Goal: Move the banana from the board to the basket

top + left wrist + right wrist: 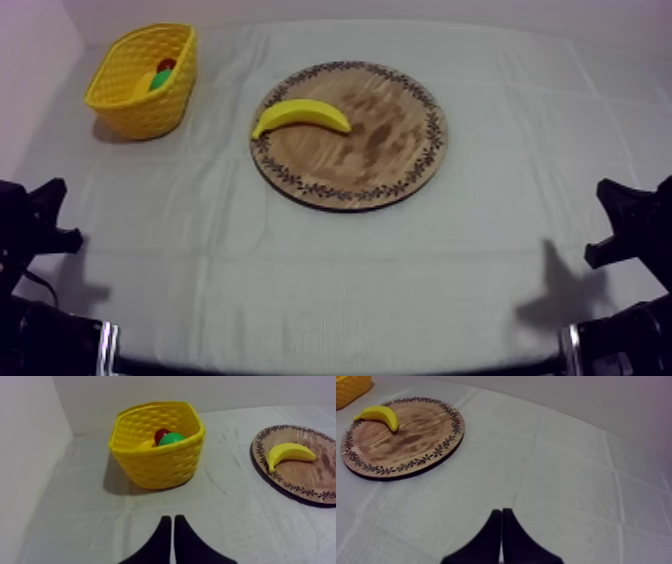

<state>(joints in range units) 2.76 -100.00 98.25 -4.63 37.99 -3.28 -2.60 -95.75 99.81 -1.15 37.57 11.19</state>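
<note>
Banana (300, 115) on wooden board (380, 150); left pincer (172, 518) and right pincer (501, 511) low, pressed together.

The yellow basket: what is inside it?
Inside the yellow basket lie a small red fruit and a green fruit of unclear kind, side by side. The basket's wall covers their lower parts and the floor, so anything else down there is hidden.

Lighting soft, even, rather dim, with a faint violet cast. Yellow basket (143, 80) throws a short shadow onto the tabletop (330, 260) at its base. Grey shadows mark the top view's lower left and right.
</note>
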